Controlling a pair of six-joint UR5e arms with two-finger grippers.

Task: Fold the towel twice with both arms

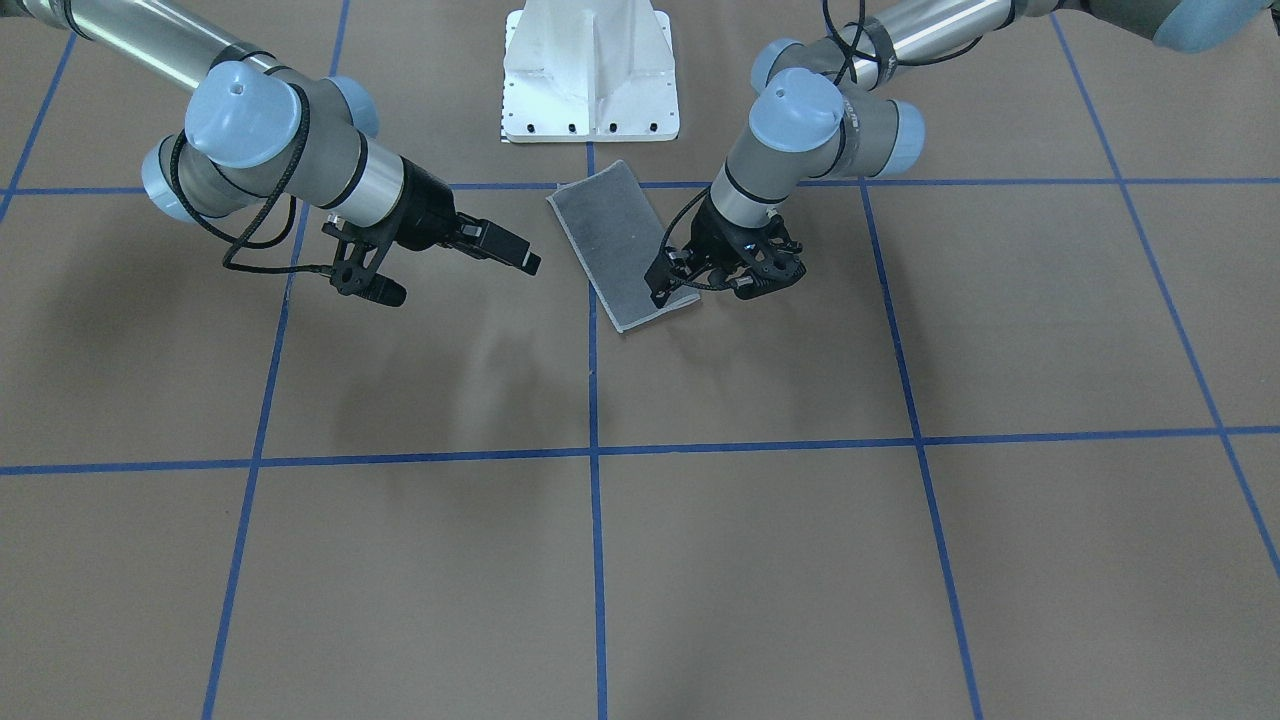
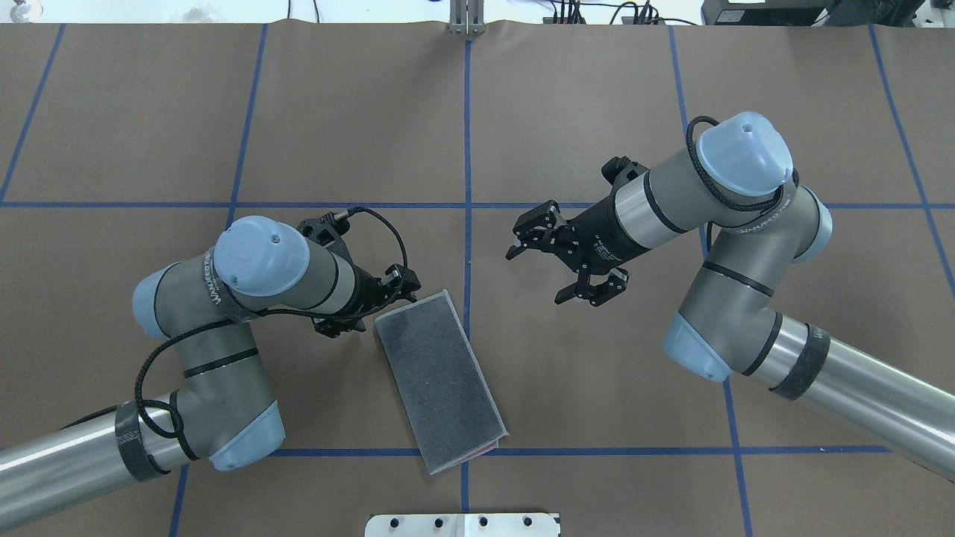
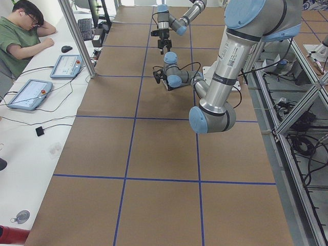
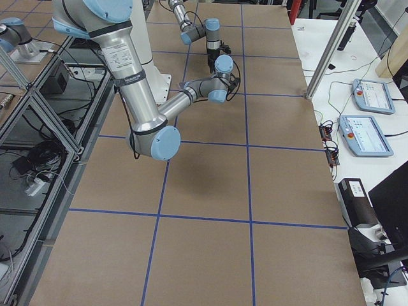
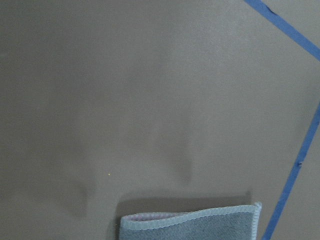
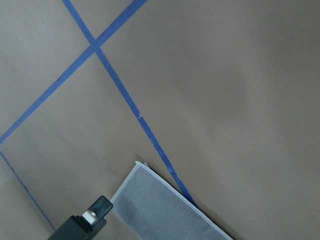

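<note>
Lower centre overhead, the towel [image 2: 440, 380] lies folded once, grey up. Left claw [image 2: 373, 304] is at its top-left corner, spread unclear; right claw [image 2: 539, 272] hovers wide, apart. Best to pinch both layers at matching corners.

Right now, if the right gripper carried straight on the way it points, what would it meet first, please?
Probably the towel. The open right gripper angles down towards the towel's far end. Its height is unclear, so it might touch the table just short.

Overhead, front views opposite, both on towel [image 2: 440, 380]; wrist views seemingly close, downward
</note>
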